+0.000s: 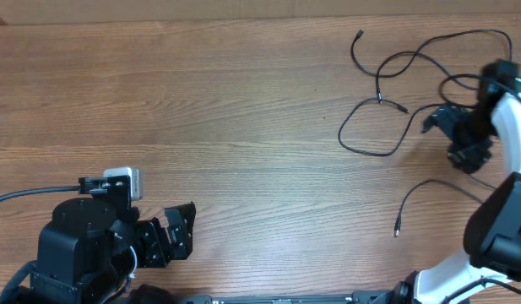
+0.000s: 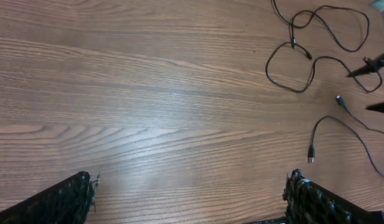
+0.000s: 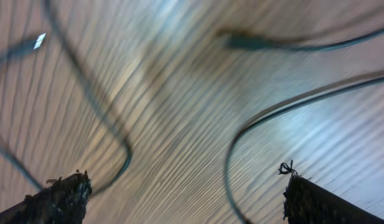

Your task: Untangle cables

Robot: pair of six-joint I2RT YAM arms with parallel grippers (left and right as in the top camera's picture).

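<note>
while right gripper (image 1: pixel 434 119) hovers beside cables (image 1: pixel 379 100), jaws apart, left gripper (image 1: pixel 180 230) likewise spread.

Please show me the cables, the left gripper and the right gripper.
cables (image 1: pixel 397 227): overhead view, plug end of the lower cord.
left gripper (image 2: pixel 190 182): left wrist view, midway between fingertips.
right gripper (image 3: pixel 182 185): right wrist view, midway between fingertips.

- Left pincer (image 2: pixel 190 180): its 2 fingers (image 2: pixel 67 196) are spread wide above bare tabletop (image 2: pixel 148 93), gripping nothing.
- Cables (image 2: pixel 297 91) sprawl in loose loops toward the tabletop's far right corner.
- 1 separate cable (image 2: pixel 322 121) lies nearer, with its plug (image 2: pixel 311 159) pointing toward the near edge.
</note>
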